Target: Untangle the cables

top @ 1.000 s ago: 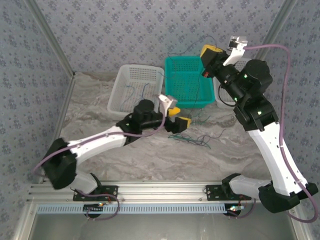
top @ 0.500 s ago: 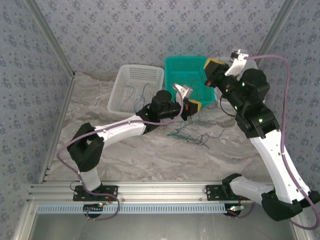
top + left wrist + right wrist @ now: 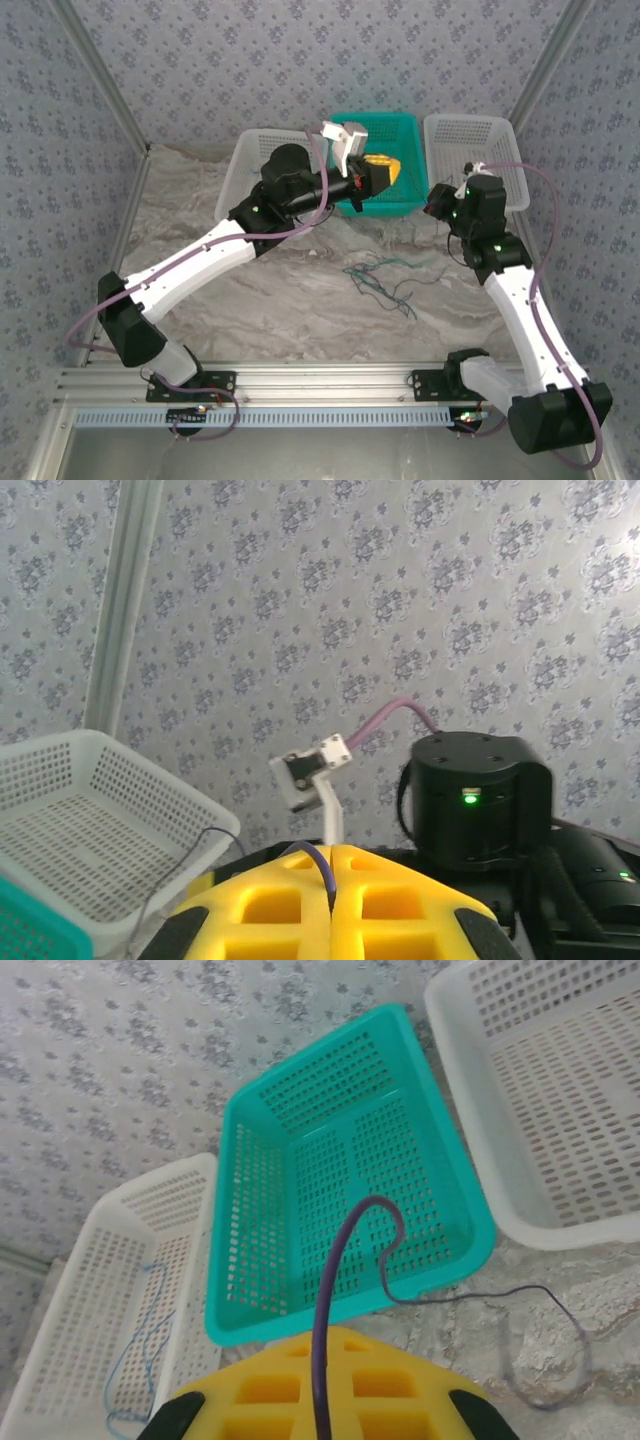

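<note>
A loose tangle of thin teal, blue and dark cables (image 3: 385, 280) lies on the marbled table, right of centre. My left gripper (image 3: 380, 172) is raised above the teal basket (image 3: 385, 119). In the left wrist view its yellow jaws (image 3: 331, 852) are shut on a thin dark-blue cable (image 3: 322, 858) that curls away to the left. My right gripper (image 3: 437, 203) is held well above the table by the teal basket's right corner. Its jaws (image 3: 325, 1335) are shut on a dark purple cable (image 3: 345, 1250), which loops over the teal basket (image 3: 340, 1160) and trails onto the table.
A white basket (image 3: 255, 150) left of the teal one holds blue cables (image 3: 140, 1350). Another white basket (image 3: 470, 135) stands at the back right. Patterned walls close in the back and sides. The right arm's black joint (image 3: 480, 795) is close in front of the left gripper.
My left gripper has lifted further up and back over the teal basket, then shut. My right arm has come down from above the teal basket to its right corner.
</note>
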